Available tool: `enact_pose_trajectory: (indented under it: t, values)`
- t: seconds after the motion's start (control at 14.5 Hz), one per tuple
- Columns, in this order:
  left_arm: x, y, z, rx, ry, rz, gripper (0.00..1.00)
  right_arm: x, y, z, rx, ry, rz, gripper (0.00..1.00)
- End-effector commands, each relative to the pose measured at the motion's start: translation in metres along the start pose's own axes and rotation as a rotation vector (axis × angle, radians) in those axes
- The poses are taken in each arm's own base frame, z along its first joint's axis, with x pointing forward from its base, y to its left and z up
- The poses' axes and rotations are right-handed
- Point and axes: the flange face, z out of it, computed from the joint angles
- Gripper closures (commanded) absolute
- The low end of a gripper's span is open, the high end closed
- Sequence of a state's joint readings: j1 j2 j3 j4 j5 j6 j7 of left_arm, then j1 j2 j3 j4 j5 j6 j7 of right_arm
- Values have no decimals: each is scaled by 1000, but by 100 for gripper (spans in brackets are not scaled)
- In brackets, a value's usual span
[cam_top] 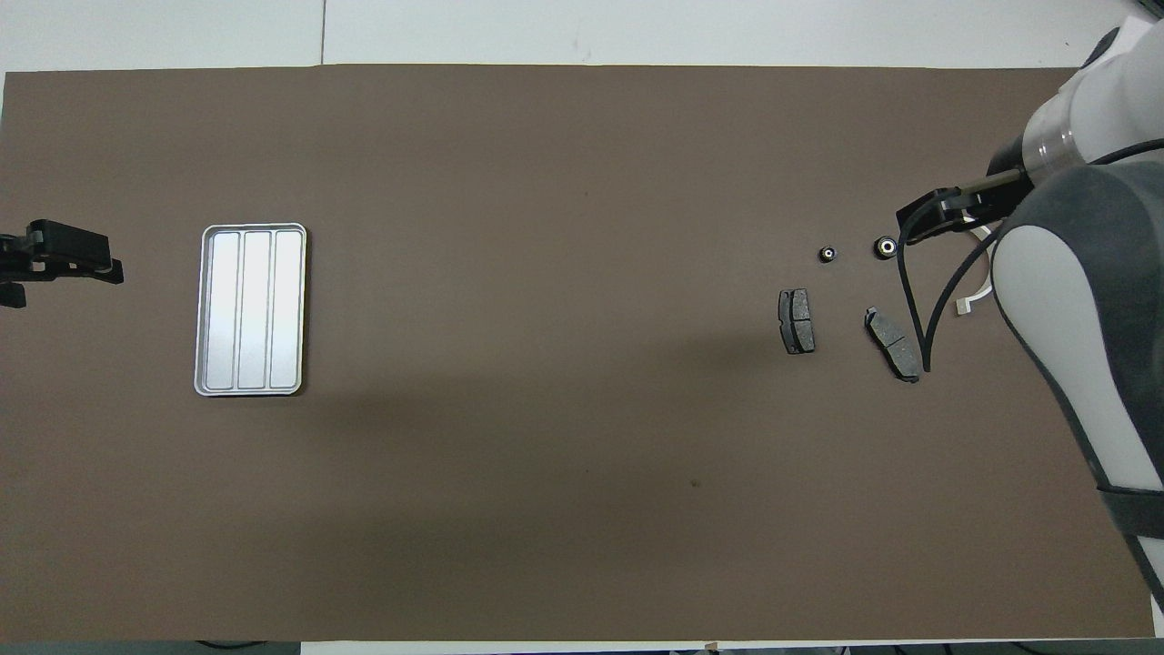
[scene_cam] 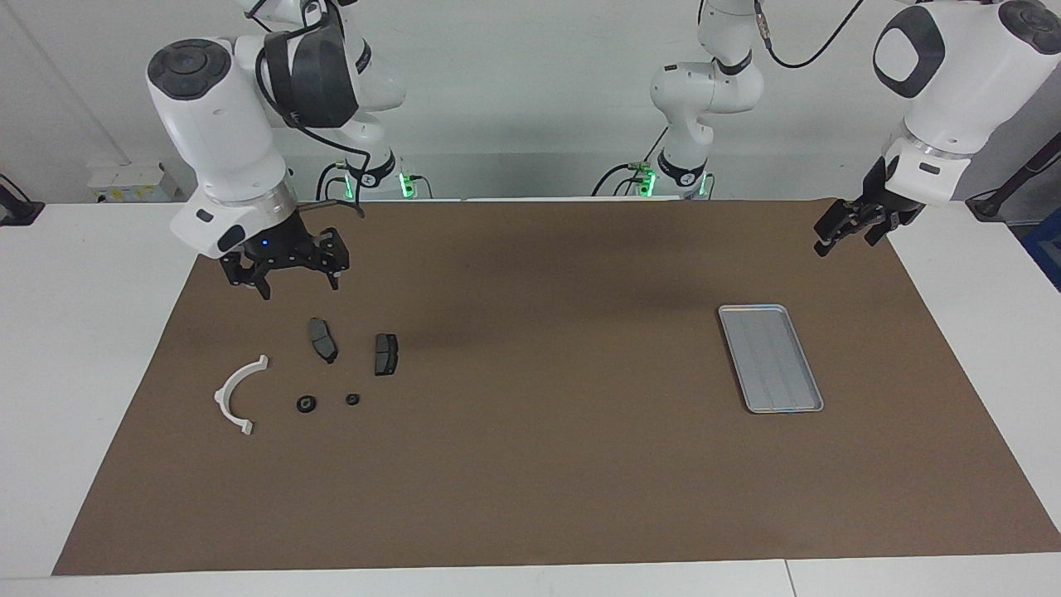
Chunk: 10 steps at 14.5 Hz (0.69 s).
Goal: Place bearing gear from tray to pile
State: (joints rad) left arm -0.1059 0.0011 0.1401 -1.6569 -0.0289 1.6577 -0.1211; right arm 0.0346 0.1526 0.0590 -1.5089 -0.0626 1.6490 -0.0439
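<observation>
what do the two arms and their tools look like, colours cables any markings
Both arms have glossy white rounded shells with dark grey joint caps and panels. The right tool is black with a small blue light, and black cable loops along its arm. The left tool is also black. Green lights glow at both bases.
</observation>
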Motion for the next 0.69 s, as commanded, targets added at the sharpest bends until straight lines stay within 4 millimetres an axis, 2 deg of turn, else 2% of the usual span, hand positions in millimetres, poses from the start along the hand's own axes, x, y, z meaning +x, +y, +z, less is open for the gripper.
enact_pose_trajectory:
  t: [0.0, 0.14, 0.62]
  values:
    - [-9, -1, -1, -16, 0, 1, 0, -34, 2, 2, 5, -25, 82, 0]
    - [-9, -1, -2, -17, 1, 1, 0, -41, 1, -3, 4, -22, 89, 0]
    - [-9, -1, -1, -16, 0, 1, 0, -41, 6, -12, 1, 7, 91, 0]
